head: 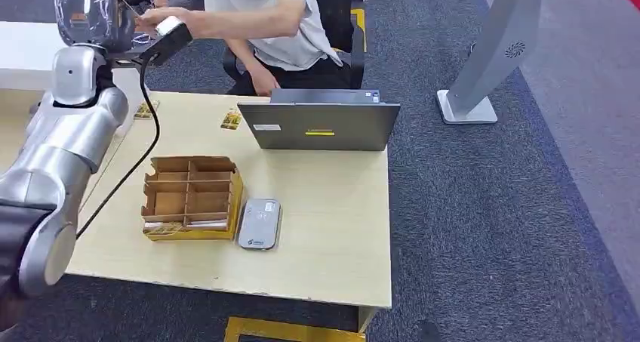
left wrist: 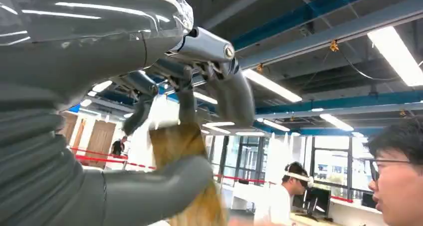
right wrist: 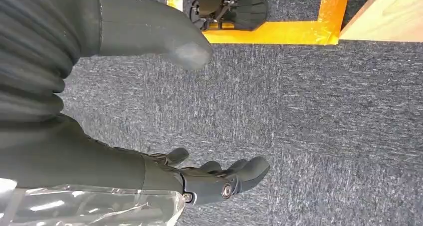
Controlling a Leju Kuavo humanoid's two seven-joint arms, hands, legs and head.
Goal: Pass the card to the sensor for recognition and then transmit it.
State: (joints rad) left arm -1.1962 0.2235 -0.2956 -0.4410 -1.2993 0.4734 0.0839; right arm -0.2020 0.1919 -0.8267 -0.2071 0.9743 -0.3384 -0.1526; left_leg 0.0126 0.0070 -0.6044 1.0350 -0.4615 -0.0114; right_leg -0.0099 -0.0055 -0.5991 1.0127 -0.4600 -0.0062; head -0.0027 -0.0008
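My left arm is raised at the far left of the table, and my left hand (head: 87, 13), wrapped in clear plastic, is up near a seated person's outstretched hand (head: 155, 15). In the left wrist view, my left hand (left wrist: 209, 61) pinches a yellow-and-white card (left wrist: 172, 141) between the thumb and the dark fingers. The grey card sensor (head: 259, 223) lies flat on the table beside a cardboard divider box (head: 192, 197). My right hand (right wrist: 199, 178) hangs over the carpet with its fingers apart and nothing in it.
A grey laptop (head: 321, 123) stands open at the table's far edge in front of the person. Two more cards (head: 231, 119) (head: 146, 109) lie on the wooden table (head: 332, 229). A black cable (head: 155, 130) crosses its left side. A white stand (head: 490, 55) rises at the right.
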